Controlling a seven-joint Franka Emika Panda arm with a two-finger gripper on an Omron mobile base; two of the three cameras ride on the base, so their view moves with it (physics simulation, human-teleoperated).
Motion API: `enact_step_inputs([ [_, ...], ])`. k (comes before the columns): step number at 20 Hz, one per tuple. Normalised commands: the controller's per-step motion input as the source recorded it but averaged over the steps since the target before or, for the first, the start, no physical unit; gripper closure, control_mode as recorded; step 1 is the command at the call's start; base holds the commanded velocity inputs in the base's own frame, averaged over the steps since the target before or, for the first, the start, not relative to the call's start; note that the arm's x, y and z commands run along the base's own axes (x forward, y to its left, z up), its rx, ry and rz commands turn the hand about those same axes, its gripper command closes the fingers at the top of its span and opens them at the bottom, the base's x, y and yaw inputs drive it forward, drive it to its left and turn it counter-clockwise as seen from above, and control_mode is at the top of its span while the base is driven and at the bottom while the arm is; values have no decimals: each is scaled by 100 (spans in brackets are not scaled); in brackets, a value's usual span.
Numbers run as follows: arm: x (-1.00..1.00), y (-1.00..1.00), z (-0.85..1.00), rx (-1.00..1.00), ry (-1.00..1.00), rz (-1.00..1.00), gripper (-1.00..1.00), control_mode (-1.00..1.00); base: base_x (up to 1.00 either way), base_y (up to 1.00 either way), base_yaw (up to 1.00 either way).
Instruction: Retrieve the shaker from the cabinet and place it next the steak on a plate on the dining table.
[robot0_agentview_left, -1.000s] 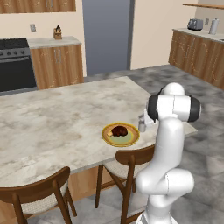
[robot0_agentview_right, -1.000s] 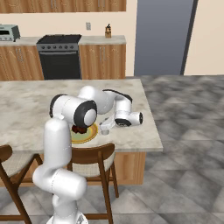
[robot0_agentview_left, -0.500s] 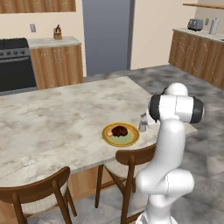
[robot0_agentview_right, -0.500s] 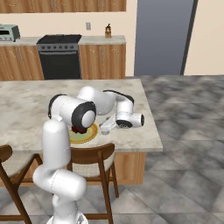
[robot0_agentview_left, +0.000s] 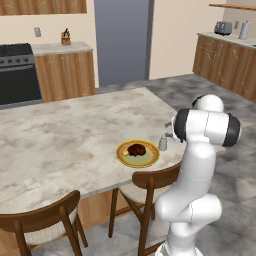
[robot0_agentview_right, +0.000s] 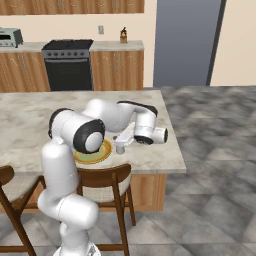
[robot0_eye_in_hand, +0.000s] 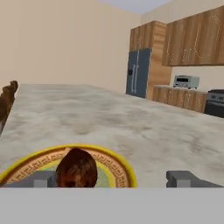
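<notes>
Shaker: stands upright on the pale marbled worktop right of the frame's centre in the left base view, just beside the plate's right rim, free of the arm; in the right base view it sits at, below the hand.
Plate: yellow-orange rim, greenish centre, near the worktop's front edge; its patterned rim curves across the lower left of the hand view.
Steak: dark lump on the plate's upper left part; in the hand view it rises at bottom centre-left.
Jaws: spread wide and holding nothing, the gripper showing two grey fingertips far apart at the bottom of the hand view.
Arm: the white hand hangs low over the worktop's right end in the right base view, gripper just above the shaker.
Chairs: a wooden chair at lower centre of the left base view, tucked under the worktop's edge below the plate.
</notes>
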Motion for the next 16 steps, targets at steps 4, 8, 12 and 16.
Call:
enact_step_inputs([
  [4, -41, -7, 100, 0, 0, 0, -100, -100, 0, 0, 0],
  [8, -86, -4, 99, -1, -3, 0, -100, -100, 0, 0, 0],
  [12, -100, 13, 62, -11, -34, 0, -100, -100, 0, 0, 0],
  [16, -100, 44, 32, -6, -47, 0, -100, -100, 0, 0, 0],
])
